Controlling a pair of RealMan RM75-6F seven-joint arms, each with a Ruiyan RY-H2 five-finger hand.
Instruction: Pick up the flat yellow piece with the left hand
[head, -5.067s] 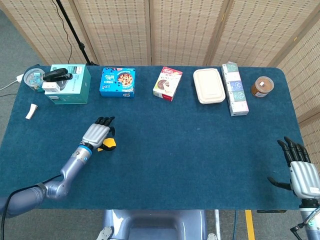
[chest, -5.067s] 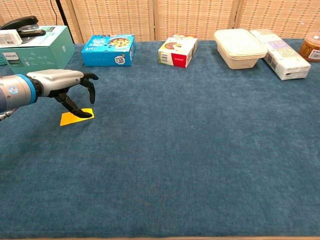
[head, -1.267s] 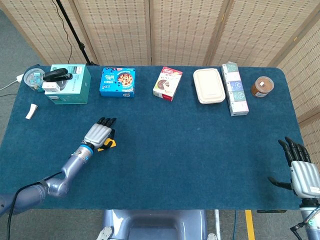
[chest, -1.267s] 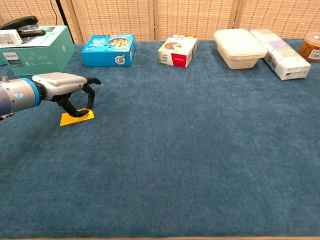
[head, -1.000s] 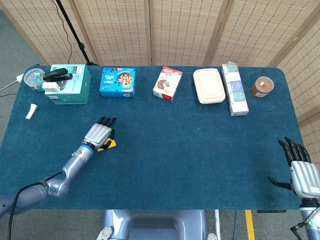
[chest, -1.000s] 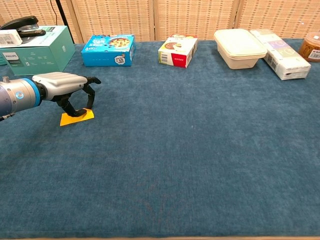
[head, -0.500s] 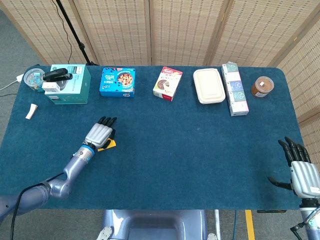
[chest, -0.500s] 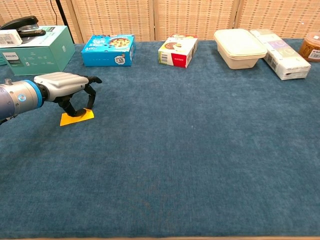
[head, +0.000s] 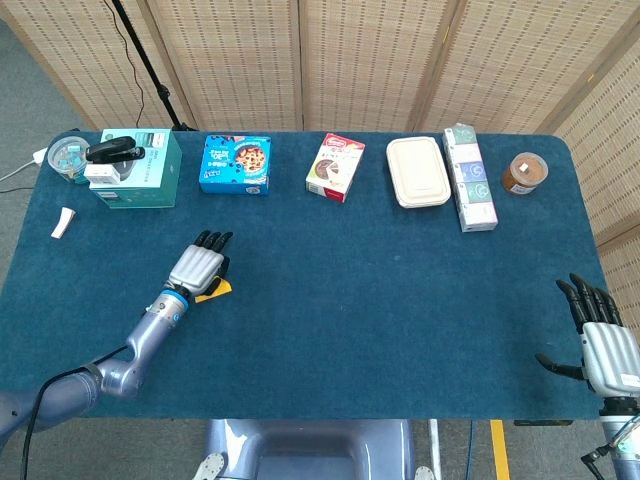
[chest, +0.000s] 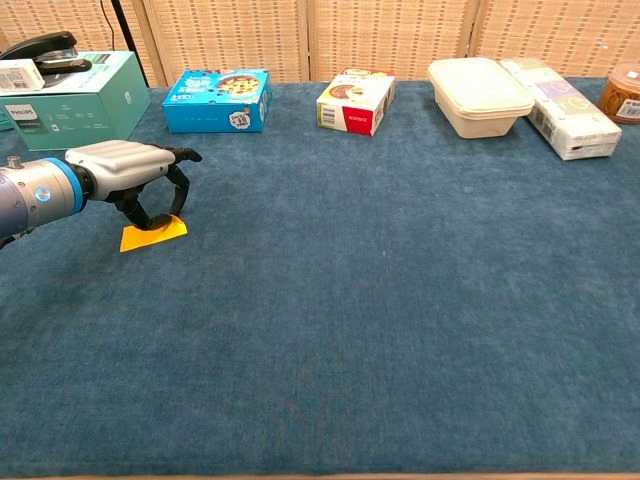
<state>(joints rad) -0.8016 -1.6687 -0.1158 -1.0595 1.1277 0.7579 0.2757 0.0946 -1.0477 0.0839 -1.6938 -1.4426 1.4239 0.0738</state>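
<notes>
"How many boxes are on the table?"

"Four: a green box (head: 140, 168), a blue cookie box (head: 236, 164), a cake box (head: 335, 167) and a long pale box (head: 469, 177)."

"What else?"

"One white tub with a lid (head: 417, 171), one brown jar (head: 524, 173), one black stapler (head: 113, 150), one round cup (head: 68, 155), one flat yellow piece (chest: 153, 234). And two robot hands, the left hand (head: 197, 266) and the right hand (head: 600, 341)."

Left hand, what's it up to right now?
The left hand is arched over the flat yellow piece near the left side of the blue table, fingertips down at the piece's edges. The piece lies flat on the cloth, not lifted; whether it is actually pinched cannot be told. The right hand sits open above the table's near right corner, holding nothing. Boxes and containers line the back edge, untouched.
</notes>
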